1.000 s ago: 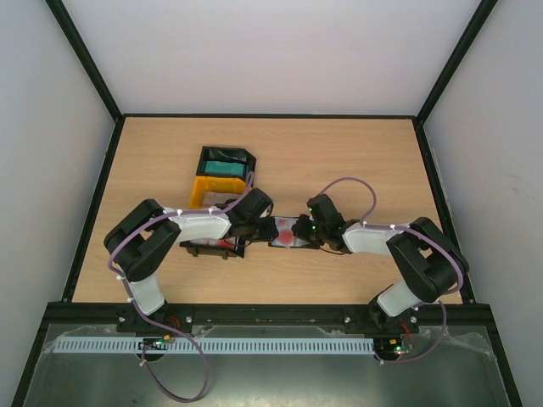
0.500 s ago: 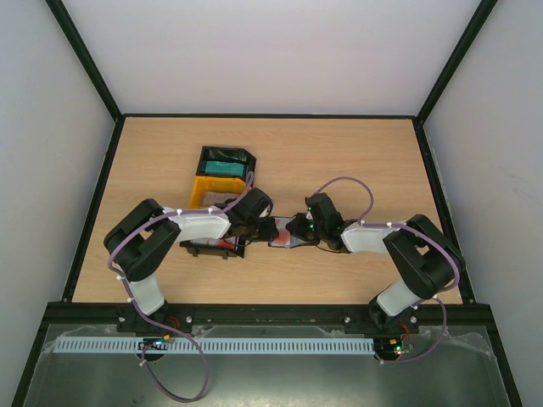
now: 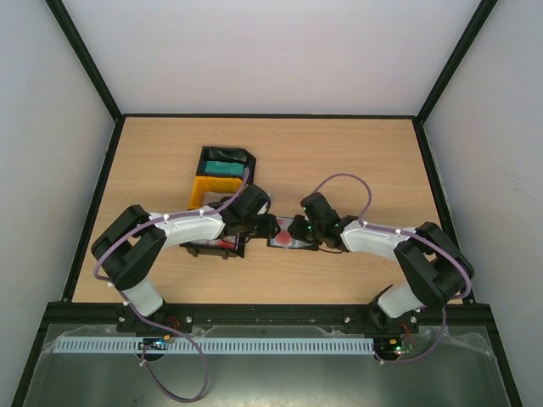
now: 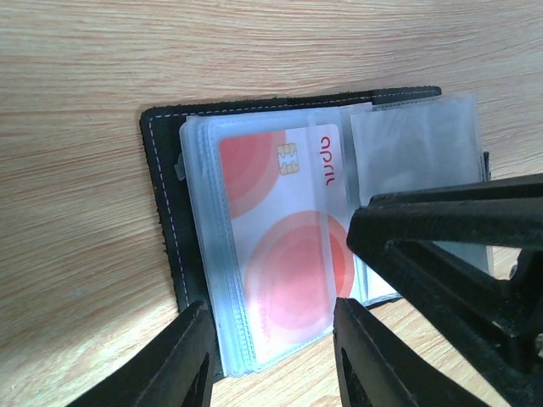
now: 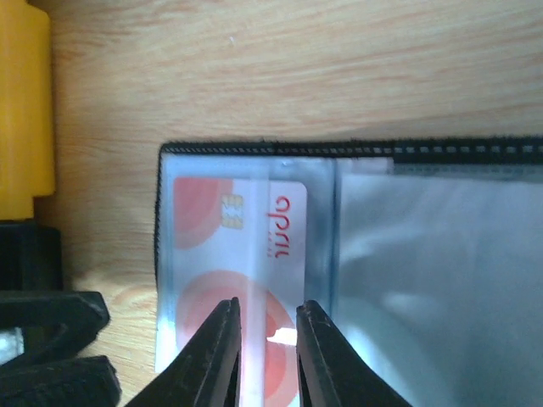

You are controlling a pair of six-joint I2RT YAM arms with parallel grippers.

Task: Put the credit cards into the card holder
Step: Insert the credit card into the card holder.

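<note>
- While both arms reach in toward the middle of the table, you have the card holder lying open and flat on the wood between their tips.
- Your left wrist view shows its black stitched cover underneath, with a fan of clear plastic sleeves on top.
- One red-and-white card sits inside the front sleeve, chip toward the top of that view.
- Your left jaws are released: the two fingers stand well apart, straddling the near end of the sleeved card, and clamp nothing.
- Your right jaws are parted only a little. The right wrist view shows the card's face lying flat through the narrow gap, so they grasp nothing you can see.
- In the left wrist view, the dark body of the right jaws crosses the right-hand sleeves, just beside the card.
- Behind the left arm you can see a black tray holding teal cards, with a yellow tray touching its near side.
- A second black tray lies under the left forearm, mostly hidden, with a strip of red showing at its edge.
- The yellow tray also shows at the left edge of your right wrist view, near the holder's corner but apart from it.
</note>
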